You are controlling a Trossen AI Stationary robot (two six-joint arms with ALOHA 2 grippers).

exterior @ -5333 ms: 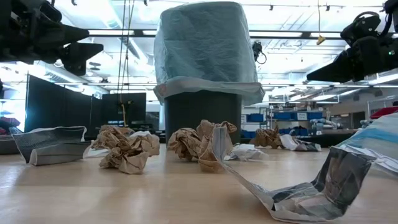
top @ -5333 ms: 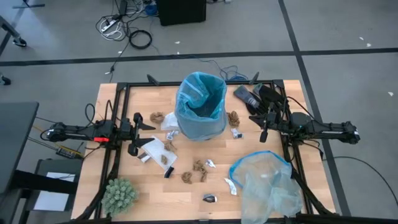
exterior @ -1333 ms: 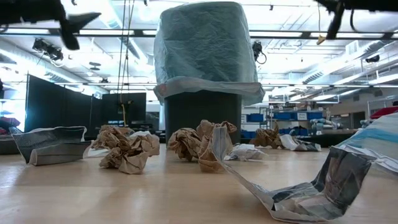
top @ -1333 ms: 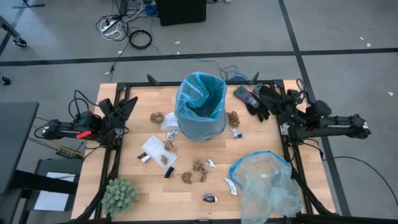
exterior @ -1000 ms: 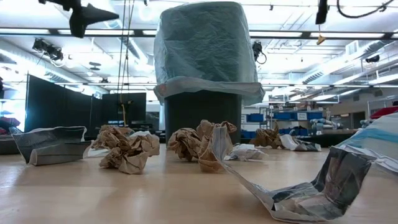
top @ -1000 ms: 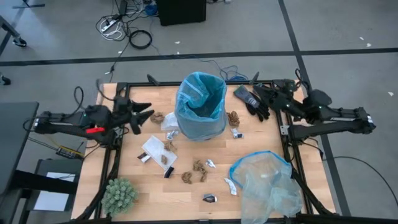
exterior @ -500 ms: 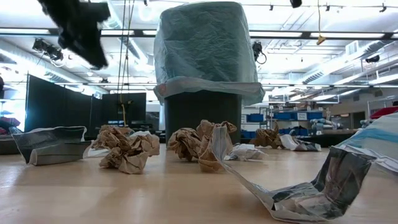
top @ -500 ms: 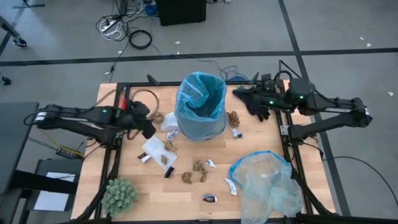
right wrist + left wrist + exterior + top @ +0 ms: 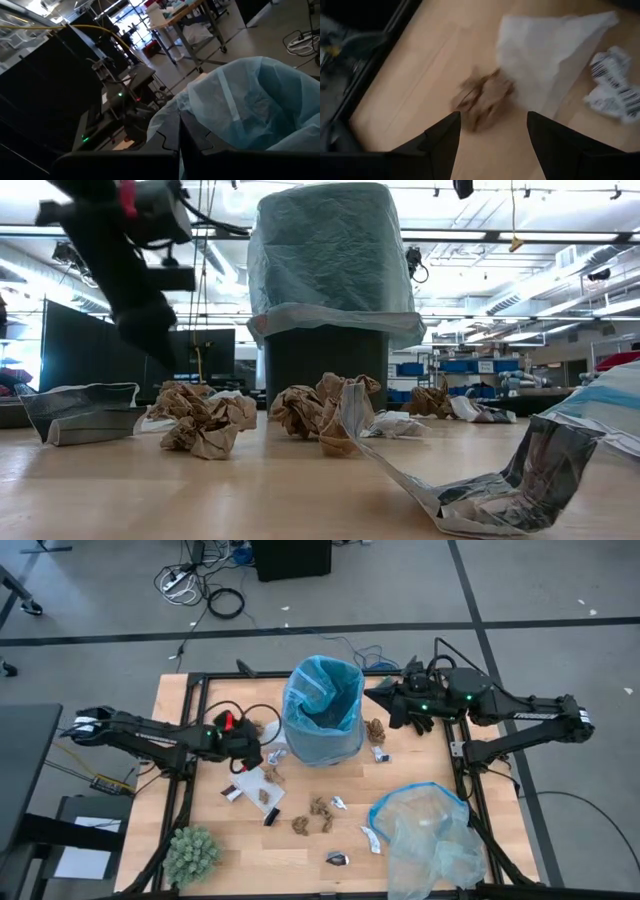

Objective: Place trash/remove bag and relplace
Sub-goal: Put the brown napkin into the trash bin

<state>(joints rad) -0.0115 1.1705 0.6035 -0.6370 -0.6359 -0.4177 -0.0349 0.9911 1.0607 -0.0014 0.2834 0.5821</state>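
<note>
Left of the bin [image 9: 322, 735], left tool [image 9: 250, 752] now swung in and dropped low, fingers spread over a brown paper wad [image 9: 482, 97] on the counter [image 9: 300, 850]; first pickup likely imminent. Beyond bin's far-right rim, right tool [image 9: 385, 700] moved in, pressed together, near blue bag [image 9: 325, 705]. Trash still scattered around bin.

Left end effector [image 9: 150, 330] a dark motion smear in the low view, brown paper wad [image 9: 482, 97] blurred between its fingers, bin's upper half hidden under the blue bag [image 9: 322, 710], pale plastic bag [image 9: 430, 840] cut off at tabletop's edge
</note>
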